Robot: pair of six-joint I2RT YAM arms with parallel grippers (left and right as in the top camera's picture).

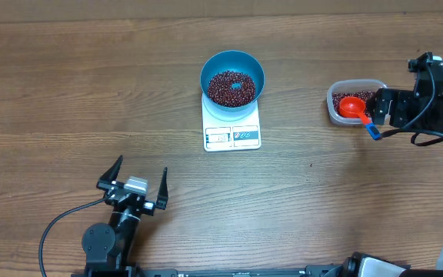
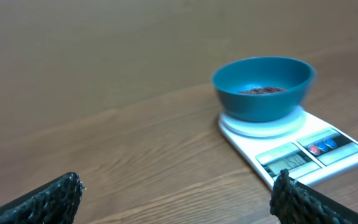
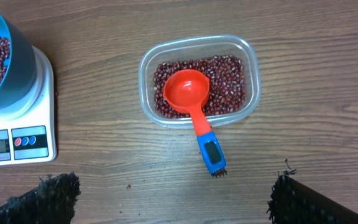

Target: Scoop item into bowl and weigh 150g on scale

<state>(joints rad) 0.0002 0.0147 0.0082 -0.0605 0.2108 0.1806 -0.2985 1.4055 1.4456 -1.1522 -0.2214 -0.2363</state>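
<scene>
Two hands stand wide and empty, so the task looks to be between scoops or at its end. From overhead, the round deep bright-blue bowl [image 1: 258, 71] rests on the flat white rectangular kitchen scale [image 1: 232, 135] near the middle of the wooden tabletop [image 1: 68, 92], toward its far edge. Small dark red-brown beans [image 1: 231, 88] cover the bottom of the bowl. The clear rounded-rectangular plastic tub [image 1: 332, 101] sits toward the right edge, and the red measuring scoop with a blue handle [image 1: 352, 107] lies in it. The right hand [image 1: 381, 108] hovers just beside the tub. The left hand [image 1: 141, 171] hangs near the front edge, well apart from the scale.

In the left wrist view, the left hand [image 2: 178, 193] has nothing between its spread fingers. The bowl [image 2: 263, 102] and scale [image 2: 303, 155] lie ahead to its right. The display is too blurred to read.

In the right wrist view, the right hand [image 3: 176, 190] is spread wide. The scoop [image 3: 188, 93] lies cup-up and empty on the beans [image 3: 229, 78] in the tub [image 3: 254, 68], and its handle pokes over the near rim toward the hand. If the weight is short, the next move calls for closing on that handle, digging in and tipping gently over the bowl. Overshooting is the risk.
</scene>
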